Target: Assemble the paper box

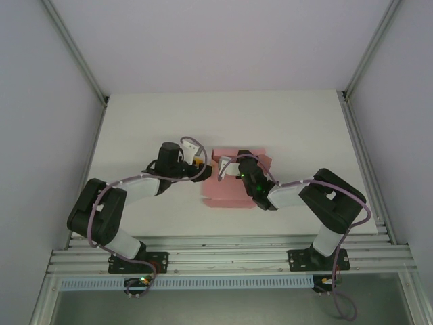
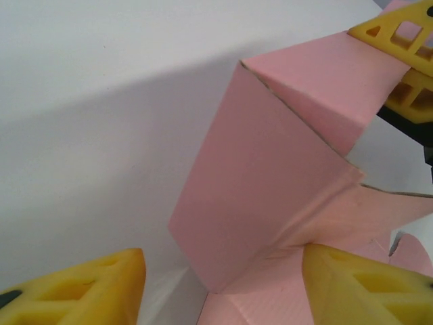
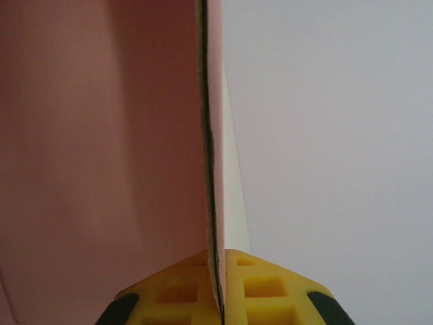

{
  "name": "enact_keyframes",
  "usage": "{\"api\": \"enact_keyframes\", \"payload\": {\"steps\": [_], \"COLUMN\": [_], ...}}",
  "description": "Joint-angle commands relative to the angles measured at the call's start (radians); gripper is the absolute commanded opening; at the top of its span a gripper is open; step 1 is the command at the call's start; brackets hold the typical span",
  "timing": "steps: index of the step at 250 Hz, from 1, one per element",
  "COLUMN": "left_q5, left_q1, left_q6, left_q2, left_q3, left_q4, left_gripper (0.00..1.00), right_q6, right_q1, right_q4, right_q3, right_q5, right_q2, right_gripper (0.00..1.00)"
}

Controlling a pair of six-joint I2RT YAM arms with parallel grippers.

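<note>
A plain white tabletop [image 1: 284,122] carries a single thing, a pale pink paper box [image 1: 226,196], partly folded and lying near the middle. Its near panel rests flat on the surface, while its far panels stand up. Metal rails [image 1: 230,250] run along the near edge.

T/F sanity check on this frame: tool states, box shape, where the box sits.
1. The right tool is clamped on a thin edge of the pink paper box. True.
2. The left tool is shut on the card. False: its yellow fingers stand wide apart, with a folded panel between them.
3. The box is still a fully flat sheet. False: at least one panel is folded up along a crease.
4. The box sits on the white table, with both tools at it. True.
</note>
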Motion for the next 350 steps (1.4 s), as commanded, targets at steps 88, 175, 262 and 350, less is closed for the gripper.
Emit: {"api": "enact_keyframes", "payload": {"steps": [88,175,262,350], "left_q5": [-0.112,-0.279,-0.192,-0.126], "left_q1": [-0.088,-0.136,-0.159,-0.139], "left_q6": [0.001,0.009,0.042,0.018], "left_q2": [0.134,0.168,0.185,0.203], "left_q3": [0.051,-0.013,-0.039,-0.061], "left_q4": [0.189,0.420,0.506,0.542], "left_gripper": [0.49,0.49,0.60,0.58], "right_q6": [0.138,0.260,0.296,0.220], "right_q1": [0.039,0.045,0.043,0.044], "right_q4": [-0.121,-0.289,-0.333,-0.206], "right_q3": [0.031,0.047,0.071,0.059], "right_q5": [0.022,0.021,0.037,0.088], "right_q2": [-0.023,-0.048,-0.014,0.042], "right_gripper": [0.00,0.00,0.00,0.00]}}
